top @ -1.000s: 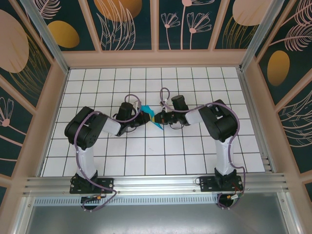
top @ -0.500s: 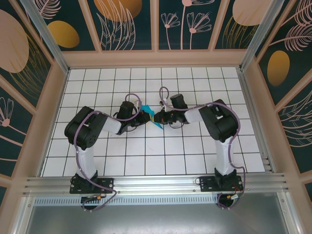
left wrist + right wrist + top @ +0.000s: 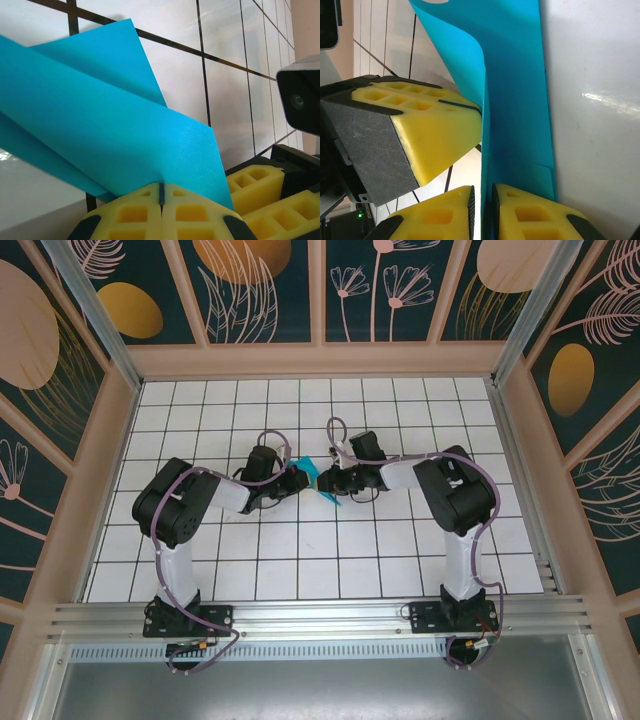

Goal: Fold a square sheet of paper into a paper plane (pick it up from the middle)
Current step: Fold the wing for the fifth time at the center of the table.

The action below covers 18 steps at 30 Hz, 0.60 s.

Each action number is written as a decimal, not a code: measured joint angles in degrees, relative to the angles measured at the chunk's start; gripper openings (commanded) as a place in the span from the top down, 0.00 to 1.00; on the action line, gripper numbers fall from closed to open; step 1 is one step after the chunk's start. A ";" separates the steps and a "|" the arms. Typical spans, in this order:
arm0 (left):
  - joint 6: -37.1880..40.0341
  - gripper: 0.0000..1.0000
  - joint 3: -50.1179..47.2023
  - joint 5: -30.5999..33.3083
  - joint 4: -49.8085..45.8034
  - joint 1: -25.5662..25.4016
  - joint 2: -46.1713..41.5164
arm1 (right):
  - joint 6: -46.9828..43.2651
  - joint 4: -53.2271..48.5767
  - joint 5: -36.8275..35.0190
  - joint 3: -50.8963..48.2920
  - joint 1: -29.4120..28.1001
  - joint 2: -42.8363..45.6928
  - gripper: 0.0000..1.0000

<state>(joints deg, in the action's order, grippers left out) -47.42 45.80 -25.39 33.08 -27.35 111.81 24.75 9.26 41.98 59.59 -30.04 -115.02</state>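
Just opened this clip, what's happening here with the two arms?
A folded teal paper, partway to a plane, is being handled from two sides. The left gripper has its jaws shut on one edge. The right gripper has its jaws a slit apart around another edge; whether it grips is unclear.

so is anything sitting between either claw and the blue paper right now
Nothing visible does. The left claw is shut directly on the folded paper, and the paper's edge runs into the narrow gap between the pads of the right claw. The two claws sit close together at the paper.
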 measured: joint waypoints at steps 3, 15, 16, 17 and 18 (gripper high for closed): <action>-0.22 0.98 1.25 0.02 -2.36 0.00 0.07 | -0.37 -0.63 -0.15 0.00 0.07 0.11 0.83; -0.83 0.98 7.50 1.01 -15.02 -0.17 0.48 | -0.22 -1.81 -1.18 0.17 0.13 0.35 0.82; -0.83 0.98 7.74 1.01 -15.47 -0.17 0.52 | -0.22 -2.05 -1.31 0.17 0.20 0.46 0.81; -0.83 0.98 7.93 1.01 -15.85 -0.15 0.57 | -0.22 -2.27 -1.42 0.17 0.26 0.55 0.81; -0.83 0.98 8.13 1.01 -16.24 -0.15 0.59 | -0.22 -2.51 -1.49 0.15 0.35 0.68 0.81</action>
<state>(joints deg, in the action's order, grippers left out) -48.25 53.93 -24.38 16.84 -27.51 112.40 24.53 6.74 40.49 59.75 -29.69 -114.34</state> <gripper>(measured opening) 0.065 0.189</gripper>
